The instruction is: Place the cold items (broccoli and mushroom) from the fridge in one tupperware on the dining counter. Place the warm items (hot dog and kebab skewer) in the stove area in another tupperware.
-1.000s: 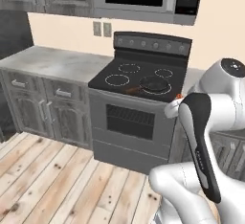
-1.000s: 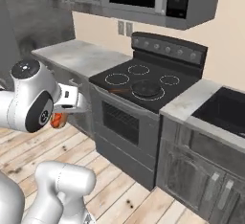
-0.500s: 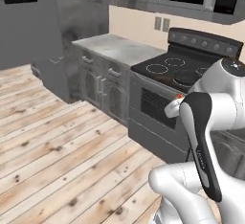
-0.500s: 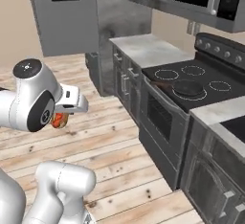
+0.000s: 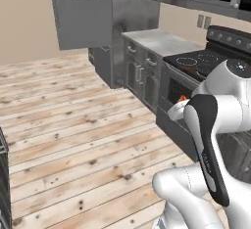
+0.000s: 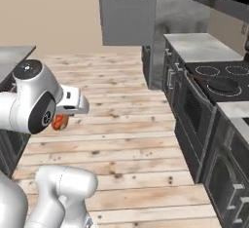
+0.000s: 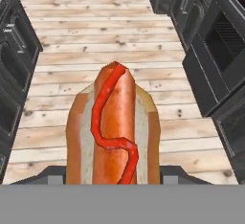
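A hot dog (image 7: 115, 127) in a bun, with a wavy red ketchup line, stands between my fingers in the hand view, over the wooden floor. My gripper (image 7: 115, 176) is shut on its lower end, and the fingertips show on either side of the bun. In the right base view the hot dog (image 6: 59, 122) peeks out orange under my white wrist, held at mid height over the floor. A small orange bit of the hot dog (image 5: 182, 97) shows beside my forearm in the left base view.
The stove (image 6: 221, 83) with its oven door stands to the right, with grey counter cabinets (image 5: 147, 66) and the steel fridge (image 5: 98, 12) beyond it. A dark counter edge (image 6: 14, 56) lies at the left. Dark cabinets (image 7: 14, 55) flank the wooden floor (image 7: 110, 36).
The whole picture has swung: the camera turned away from the stove, which slid to the right, and the fridge and open floor came into view. The hot dog stays in my gripper.
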